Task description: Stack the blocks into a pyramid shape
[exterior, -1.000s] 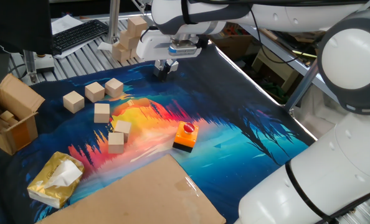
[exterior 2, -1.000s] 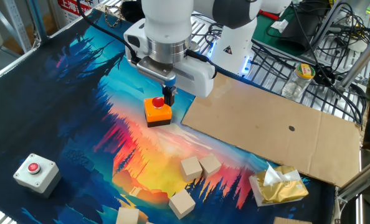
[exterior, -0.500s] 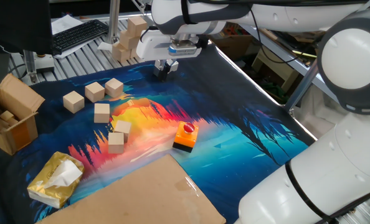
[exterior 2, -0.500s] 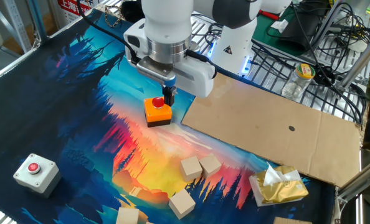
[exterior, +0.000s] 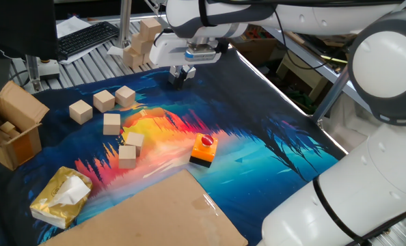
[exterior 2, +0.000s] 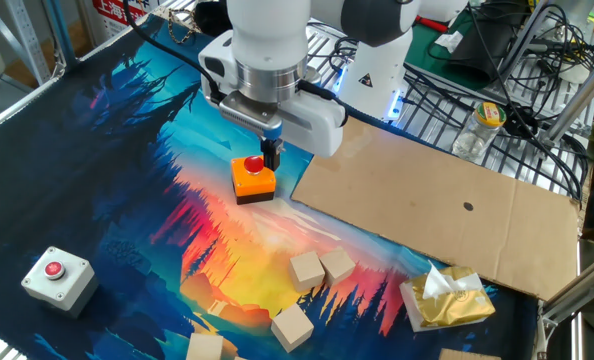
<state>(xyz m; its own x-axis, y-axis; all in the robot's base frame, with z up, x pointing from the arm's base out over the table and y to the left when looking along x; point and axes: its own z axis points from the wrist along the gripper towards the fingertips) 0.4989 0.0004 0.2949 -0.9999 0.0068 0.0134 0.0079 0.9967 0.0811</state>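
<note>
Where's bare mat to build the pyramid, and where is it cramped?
Free: the blue mat right of the orange button block, out to the mat's edge; also the stretch between the blocks and the gripper. Crowded: the loose blocks' cluster, hemmed by the open box, tissue pack and cardboard sheet.

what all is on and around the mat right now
wooden blocks: six, pale tan, loose and unstacked on the mat's left part
button block: one, orange and black with red button, mid-mat
grey button box: one, red button, on the mat
cardboard sheet: one, brown, flat at the mat's edge
cardboard box: one, brown, open, beside the mat
tissue pack: one, yellow, by the sheet
keyboard: one, black, behind the mat
pincer: one, raised over the mat, holding nothing
</note>
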